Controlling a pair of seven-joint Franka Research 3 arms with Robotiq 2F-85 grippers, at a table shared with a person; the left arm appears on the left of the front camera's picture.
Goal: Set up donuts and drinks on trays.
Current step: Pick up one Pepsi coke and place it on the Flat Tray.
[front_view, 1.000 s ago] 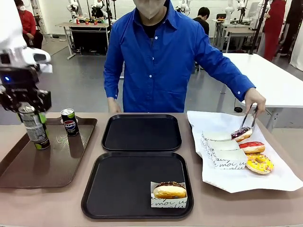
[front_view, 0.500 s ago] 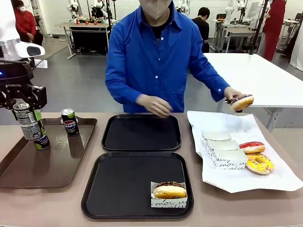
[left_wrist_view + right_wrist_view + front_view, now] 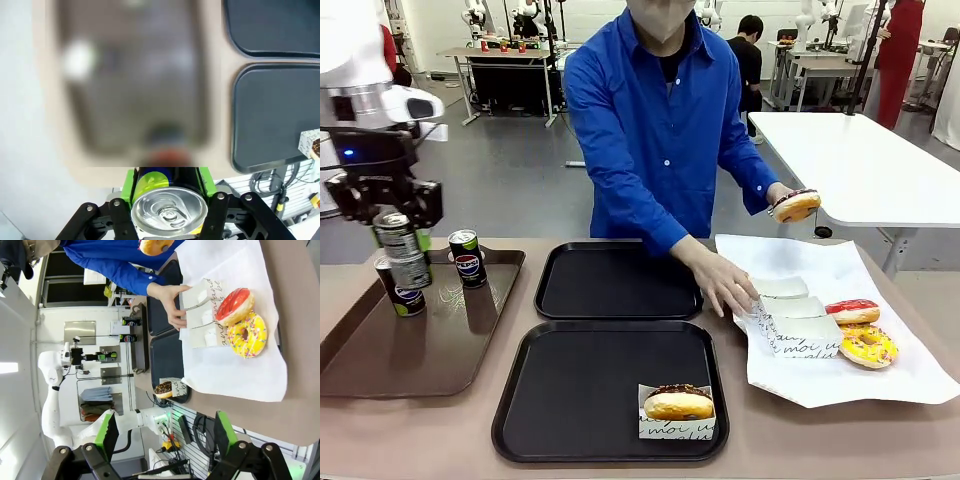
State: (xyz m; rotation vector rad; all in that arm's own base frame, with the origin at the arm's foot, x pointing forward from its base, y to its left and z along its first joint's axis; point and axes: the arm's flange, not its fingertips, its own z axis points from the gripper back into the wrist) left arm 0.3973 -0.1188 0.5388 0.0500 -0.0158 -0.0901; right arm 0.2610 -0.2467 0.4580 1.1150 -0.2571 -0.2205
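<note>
My left gripper (image 3: 392,214) is shut on a Pepsi can (image 3: 404,252), held in the air over the brown tray (image 3: 430,350). In the left wrist view the can's silver top (image 3: 169,210) sits between the green pads (image 3: 131,182). Two more cans stand on that tray, one under the held can (image 3: 402,296) and one farther back (image 3: 467,258). A chocolate donut in its sleeve (image 3: 678,405) lies on the near black tray (image 3: 570,390); the far black tray (image 3: 618,282) is bare. My right gripper (image 3: 166,426) is open, above the table's edge by the white paper.
The person holds a chocolate donut (image 3: 795,205) in tongs and rests the other hand (image 3: 728,283) on white sleeves (image 3: 790,315). A red donut (image 3: 852,311) and a yellow donut (image 3: 867,345) lie on white paper (image 3: 840,385) at the right.
My left gripper has risen and shifted right with its can, uncovering a can on the tray below. The person lifted a donut off the paper with tongs and reached the other hand to the sleeves.
</note>
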